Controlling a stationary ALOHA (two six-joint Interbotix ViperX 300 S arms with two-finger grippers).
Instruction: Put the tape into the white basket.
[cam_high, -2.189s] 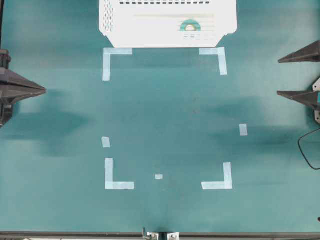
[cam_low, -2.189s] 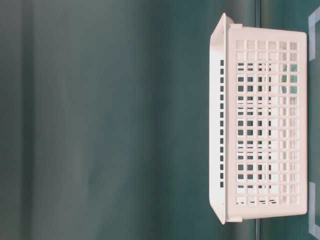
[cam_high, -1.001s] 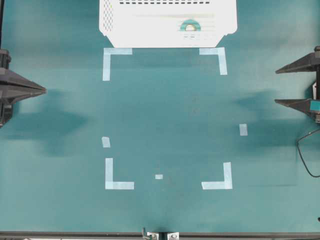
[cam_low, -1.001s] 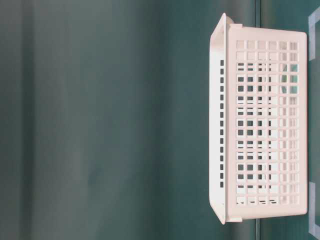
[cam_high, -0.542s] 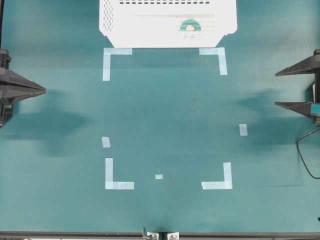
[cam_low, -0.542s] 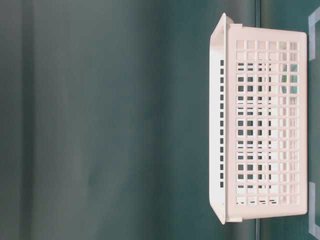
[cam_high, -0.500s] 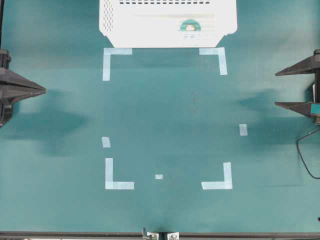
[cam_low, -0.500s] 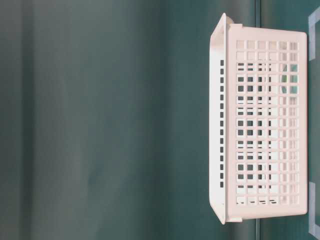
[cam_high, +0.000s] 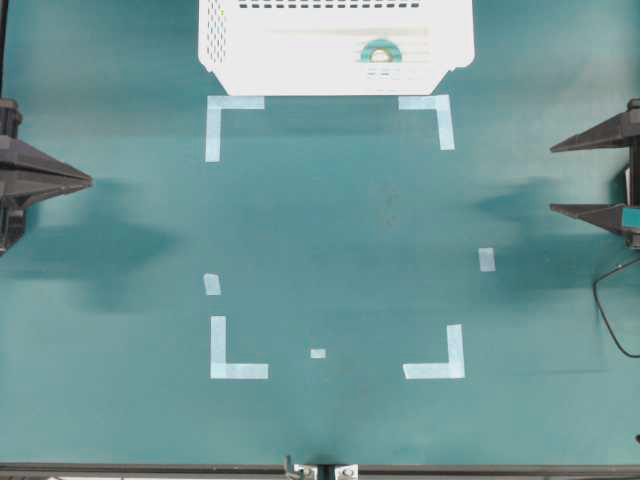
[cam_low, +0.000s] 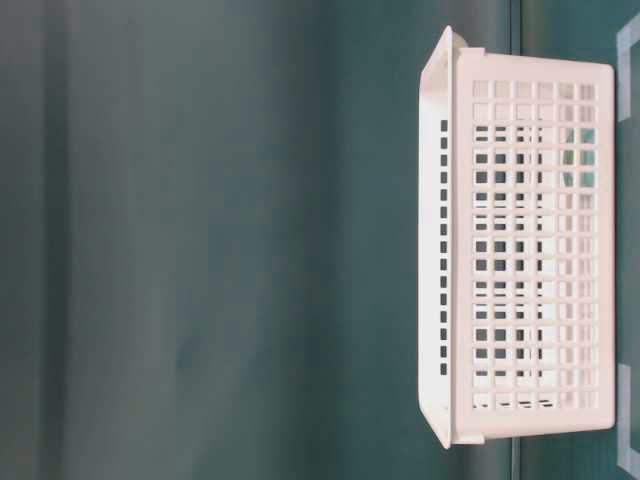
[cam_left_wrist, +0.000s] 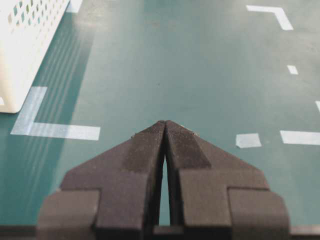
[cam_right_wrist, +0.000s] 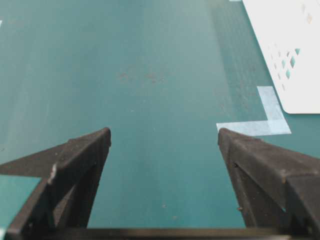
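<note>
Tape (cam_high: 380, 50) is lying flat inside the white basket (cam_high: 230, 60), toward its right end seen from overhead, on the ribbed bottom. Basket sits at the far edge of the green desk (cam_high: 330, 230), just beyond the two top L-shaped corner marks (cam_high: 228, 118); its near rim about touches them.

Left gripper (cam_left_wrist: 165, 123) parked at the left edge of the desk, fingers (cam_left_wrist: 145, 145) pressed together tip to tip w/ nothing between them. Right gripper (cam_right_wrist: 164, 137) parked at the right edge, fingers (cam_right_wrist: 82, 155) spread wide apart, holding nothing, only bare desk showing in the gap. Both are well apart from basket & tape.

A few small pale tape strips (cam_high: 486, 259) are stuck on the desk, plus a black cable (cam_high: 612, 310) looping at the right edge.
</note>
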